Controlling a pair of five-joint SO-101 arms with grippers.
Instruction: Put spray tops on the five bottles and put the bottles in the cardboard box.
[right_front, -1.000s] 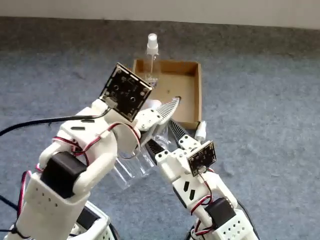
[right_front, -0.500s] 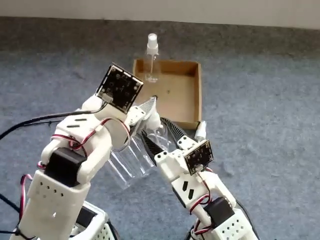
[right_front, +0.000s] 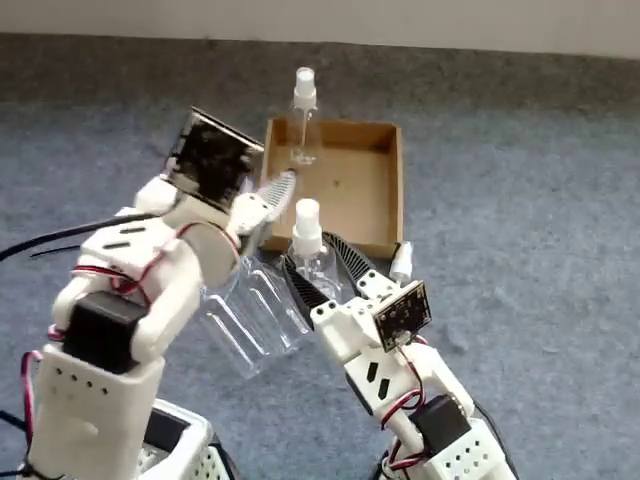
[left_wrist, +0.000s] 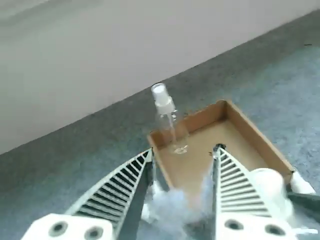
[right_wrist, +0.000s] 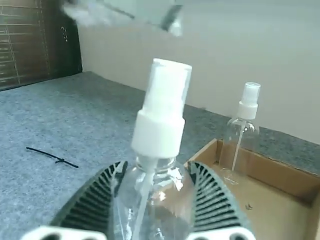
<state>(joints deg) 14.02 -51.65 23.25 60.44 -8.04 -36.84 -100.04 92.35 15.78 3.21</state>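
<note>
Two grippers sit close together in front of the cardboard box (right_front: 401, 190). My right gripper (right_front: 318, 272) is clamped on a clear bottle (right_front: 312, 262), one finger on each side of its body. The bottle is upright, with a white spray top (right_front: 307, 222) seated on its neck. From the right wrist camera I see the same bottle (right_wrist: 152, 197) between the ribbed fingers (right_wrist: 97, 200), and the top (right_wrist: 161, 107) stands well above them. This bottle is outside the box, just beside its near wall.

My left gripper (right_front: 268, 200) is spread wide with nothing gripped, hanging over the box's near left corner. From the left wrist camera its fingers (left_wrist: 120, 192) frame the box floor. A pale blurred patch lies low between them, and I cannot tell what it is.

Inside the box, in the far left corner, a second bottle (right_front: 304, 125) stands upright with its top on. On the grey carpet (right_front: 520, 260) beside my left arm lie several uncapped clear bottles (right_front: 255, 320), touching one another; I cannot count them. A loose spray top (right_front: 400, 262) lies just off the box's near right corner.
</note>
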